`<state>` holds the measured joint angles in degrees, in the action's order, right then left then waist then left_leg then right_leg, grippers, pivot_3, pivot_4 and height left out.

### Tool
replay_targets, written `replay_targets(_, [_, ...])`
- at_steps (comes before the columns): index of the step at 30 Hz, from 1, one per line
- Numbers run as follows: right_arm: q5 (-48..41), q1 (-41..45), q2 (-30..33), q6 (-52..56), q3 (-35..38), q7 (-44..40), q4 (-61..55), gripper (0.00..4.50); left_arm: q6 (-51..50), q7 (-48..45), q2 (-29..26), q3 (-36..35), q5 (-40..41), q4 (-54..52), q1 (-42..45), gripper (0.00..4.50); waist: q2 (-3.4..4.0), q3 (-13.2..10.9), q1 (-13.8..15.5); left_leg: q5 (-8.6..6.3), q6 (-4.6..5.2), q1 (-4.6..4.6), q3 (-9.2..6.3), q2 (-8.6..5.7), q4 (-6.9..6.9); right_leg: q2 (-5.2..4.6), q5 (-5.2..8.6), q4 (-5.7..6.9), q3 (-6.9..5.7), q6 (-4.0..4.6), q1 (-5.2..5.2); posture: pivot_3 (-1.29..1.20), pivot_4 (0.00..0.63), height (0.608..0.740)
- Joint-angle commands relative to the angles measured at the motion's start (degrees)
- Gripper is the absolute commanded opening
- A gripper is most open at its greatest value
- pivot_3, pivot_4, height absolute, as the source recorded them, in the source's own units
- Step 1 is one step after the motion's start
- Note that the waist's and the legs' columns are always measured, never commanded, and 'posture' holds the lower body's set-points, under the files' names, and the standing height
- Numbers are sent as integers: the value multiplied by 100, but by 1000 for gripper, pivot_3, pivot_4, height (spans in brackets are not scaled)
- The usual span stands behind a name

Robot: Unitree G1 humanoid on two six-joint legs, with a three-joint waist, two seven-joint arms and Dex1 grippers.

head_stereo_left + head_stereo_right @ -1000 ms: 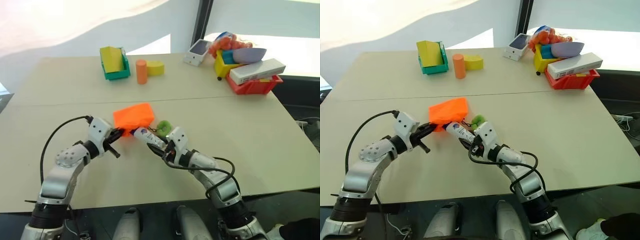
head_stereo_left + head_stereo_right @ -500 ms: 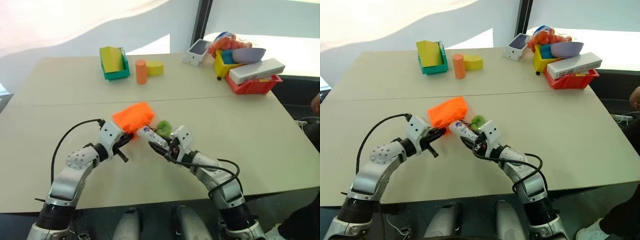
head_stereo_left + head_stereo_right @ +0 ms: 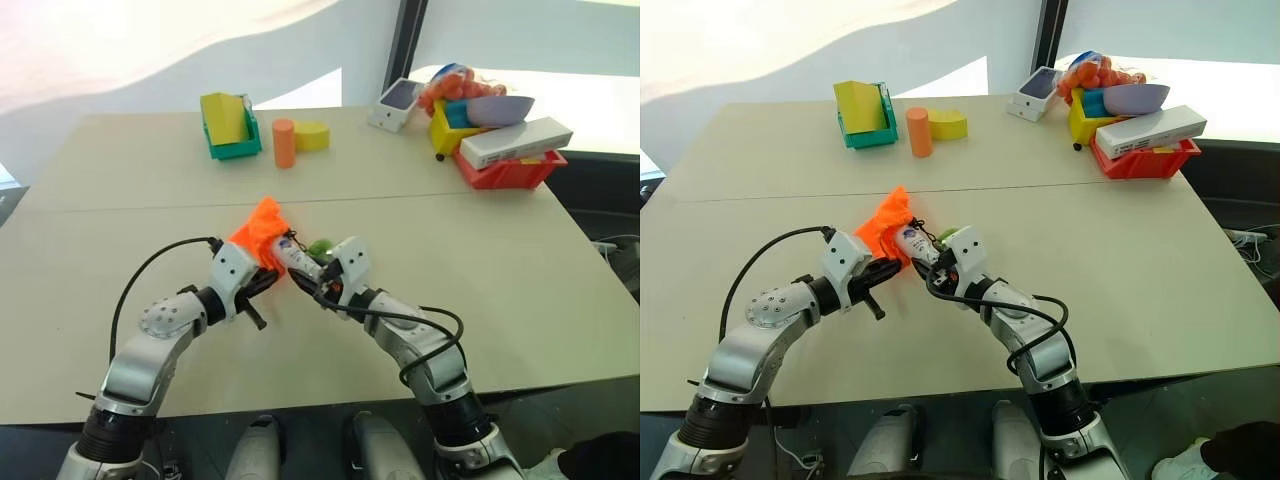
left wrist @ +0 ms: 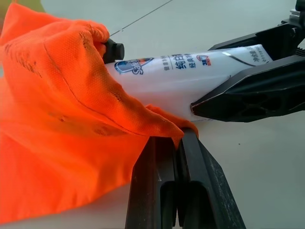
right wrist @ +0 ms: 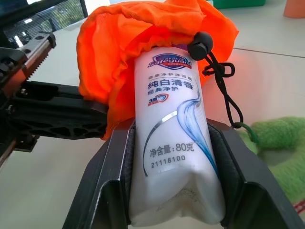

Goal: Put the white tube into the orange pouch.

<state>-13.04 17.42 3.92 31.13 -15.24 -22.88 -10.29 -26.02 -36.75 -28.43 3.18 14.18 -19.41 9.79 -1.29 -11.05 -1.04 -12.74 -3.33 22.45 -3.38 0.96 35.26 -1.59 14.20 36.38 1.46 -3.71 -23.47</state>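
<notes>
The orange pouch (image 3: pixel 262 224) lies bunched on the table's middle, its mouth lifted. My left gripper (image 3: pixel 268 281) is shut on the pouch's rim, the fabric pinched between its fingers (image 4: pixel 189 143). My right gripper (image 5: pixel 174 136) is shut on the white tube (image 5: pixel 172 138), holding it near its flat end. The tube's cap end is tucked under the pouch's rim (image 5: pixel 143 28) and is hidden by the fabric. The dark cord with its black toggle (image 5: pixel 199 45) hangs beside the tube and runs to a green ring (image 3: pixel 320 247) on the table.
At the back stand a green bin with a yellow block (image 3: pixel 228 125), an orange cylinder (image 3: pixel 284 143) and a yellow piece (image 3: pixel 312 136). At the back right are a small white box (image 3: pixel 395 103), a yellow bin and a red bin with a long white box (image 3: pixel 512 142).
My left gripper moved right with the pouch's rim, and the flat pouch bunched up. The tube's cap end, beside the pouch before, now sits inside the mouth.
</notes>
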Motion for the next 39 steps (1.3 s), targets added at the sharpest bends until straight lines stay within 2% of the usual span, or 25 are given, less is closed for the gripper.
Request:
replay_targets(1, [119, 121, 85, 38, 32, 51, -20, 1690, 13, -32, -45, -109, 129, -369, 5, 0, 0, 0, -1, 0, 0, 0, 0, 0, 0, 0, 0, 0, 0, 0, 0, 0, 150, 740])
replay_targets(8, [5, -190, 484, 104, 215, -159, -392, 1690, -5, 60, -87, -420, 247, -388, -57, 0, 0, 0, -1, 0, 0, 0, 0, 0, 0, 0, 1, 0, 0, 0, 0, 0, 150, 740])
replay_targets(14, [-565, -748, 1095, 216, 312, -895, -1253, 1690, -343, 24, 5, -879, 861, -281, 2, 0, 0, 0, 3, 0, 0, 1, 0, 0, 1, -1, 8, -2, 0, -11, 1, 0, 150, 740])
replay_targets(19, [-924, -1156, 1328, 236, 301, -1190, -1717, 1690, -835, -267, -100, -1145, 1570, -172, 19, 0, 0, 0, -10, 0, 0, -1, -1, 1, -1, 2, 13, -2, -1, -15, 1, 0, 150, 740])
replay_targets(25, [-860, -1444, 1247, -19, 130, -1136, -1800, 1690, -1179, -668, -346, -1298, 2070, 157, 154, 0, 0, 0, -3, 0, 0, 0, -1, 1, 1, 1, 13, -2, -1, -14, 0, 0, 150, 740])
replay_targets(34, [-419, -1177, 889, -462, -74, -781, -1171, 1690, -1140, -1056, -717, -1404, 2104, 1028, 538, 0, 0, 0, -6, 0, 0, 0, 0, 1, 0, 1, 13, -2, -1, -13, -2, 0, 150, 740])
replay_targets(39, [-441, -1083, 870, -538, -106, -872, -1092, 1690, -1145, -1166, -823, -1427, 2126, 1037, 536, 0, 0, 0, 0, 0, 0, 6, 0, 1, -2, -1, 8, -5, 0, -5, -6, 0, 150, 740])
